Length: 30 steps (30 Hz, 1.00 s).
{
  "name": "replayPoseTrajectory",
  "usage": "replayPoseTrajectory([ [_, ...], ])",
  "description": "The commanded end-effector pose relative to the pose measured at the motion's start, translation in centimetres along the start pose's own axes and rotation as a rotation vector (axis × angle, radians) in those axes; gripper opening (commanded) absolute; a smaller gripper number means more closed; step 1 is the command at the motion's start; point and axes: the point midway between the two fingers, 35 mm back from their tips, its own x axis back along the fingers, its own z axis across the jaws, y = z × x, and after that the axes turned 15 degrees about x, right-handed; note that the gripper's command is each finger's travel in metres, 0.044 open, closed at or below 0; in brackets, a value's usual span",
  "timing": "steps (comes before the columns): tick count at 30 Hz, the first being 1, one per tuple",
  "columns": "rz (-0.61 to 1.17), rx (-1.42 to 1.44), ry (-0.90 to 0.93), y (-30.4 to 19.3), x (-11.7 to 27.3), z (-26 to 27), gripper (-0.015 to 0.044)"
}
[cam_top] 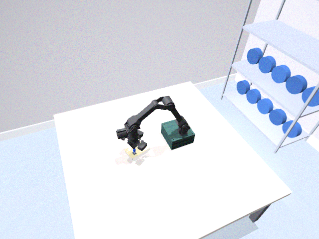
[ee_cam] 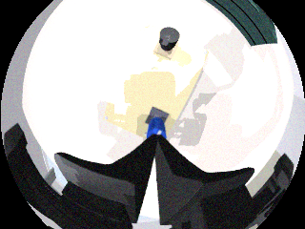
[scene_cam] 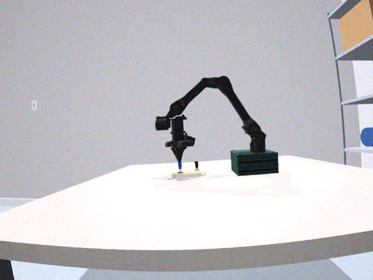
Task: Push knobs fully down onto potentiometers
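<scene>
The pale yellow circuit board (cam_top: 140, 152) (scene_cam: 190, 173) (ee_cam: 148, 93) stands on short legs. A blue knob (cam_top: 134, 150) (scene_cam: 179, 165) (ee_cam: 156, 128) stands upright over a dark grey potentiometer (cam_top: 134, 153) (ee_cam: 157, 114); in the exterior view a bit of shaft shows below it. A black knob (scene_cam: 196, 164) (ee_cam: 168, 39) stands over the other, pale potentiometer (ee_cam: 166, 51); the arm hides it in the top view. My gripper (cam_top: 133, 147) (scene_cam: 179, 161) (ee_cam: 157, 137) is shut and points down, its fingertips at the blue knob's top. Whether they press on it cannot be told.
The arm's dark green base block (cam_top: 177, 133) (scene_cam: 254, 163) (ee_cam: 254, 21) stands on the table (cam_top: 180, 185) (scene_cam: 186, 220), to the right of the board in the top and exterior views. A shelf rack (cam_top: 272, 28) (scene_cam: 356, 54) with blue cylinders stands beyond the table at the right.
</scene>
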Motion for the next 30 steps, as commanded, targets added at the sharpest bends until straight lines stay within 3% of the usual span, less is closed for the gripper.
replayPoseTrajectory([
  [1,-0.005,-0.006,-0.001,0.05,-0.56,0.01,0.0],
  [30,-0.005,-0.006,-0.001,0.05,-0.99,0.0,0.0],
])
